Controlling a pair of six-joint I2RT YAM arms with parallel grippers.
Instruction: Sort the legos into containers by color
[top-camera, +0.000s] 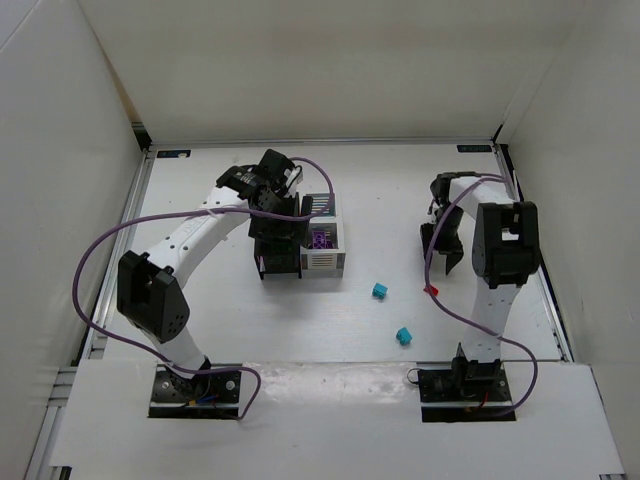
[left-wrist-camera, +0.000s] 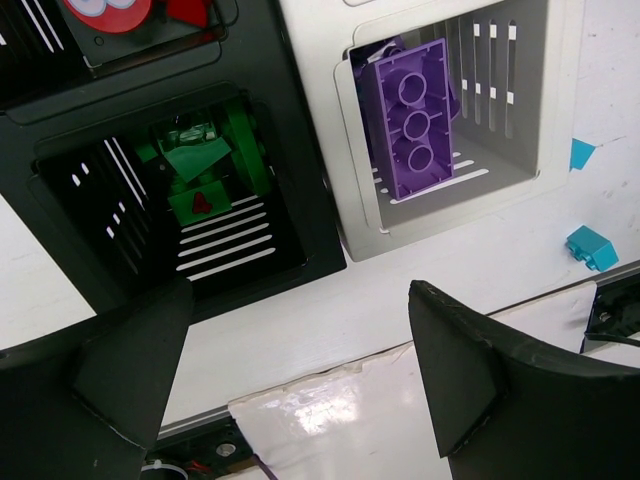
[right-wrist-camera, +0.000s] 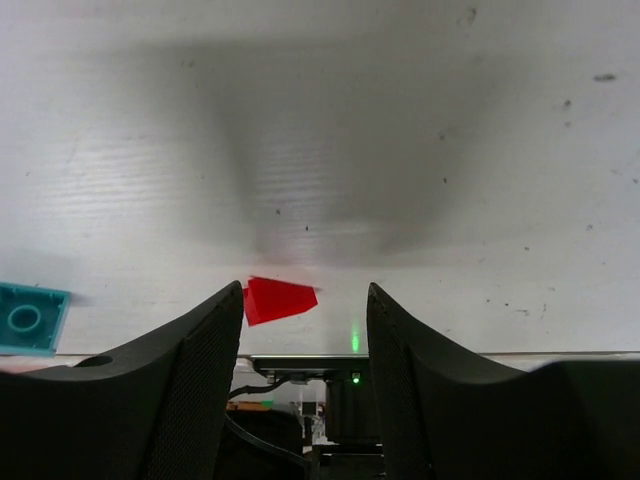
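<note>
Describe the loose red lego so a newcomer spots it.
On the right half of the table, look just near-side of the right gripper. A red lego lies there on the bare surface. The two other loose legos, to its left, are teal.

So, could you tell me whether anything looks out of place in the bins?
No: the small red bit is a mark printed on one of the green legos in their black bin. By colour that lego is in the right bin.

purple lego (left-wrist-camera: 413, 118) tilted in white bin (left-wrist-camera: 505, 150)
</note>
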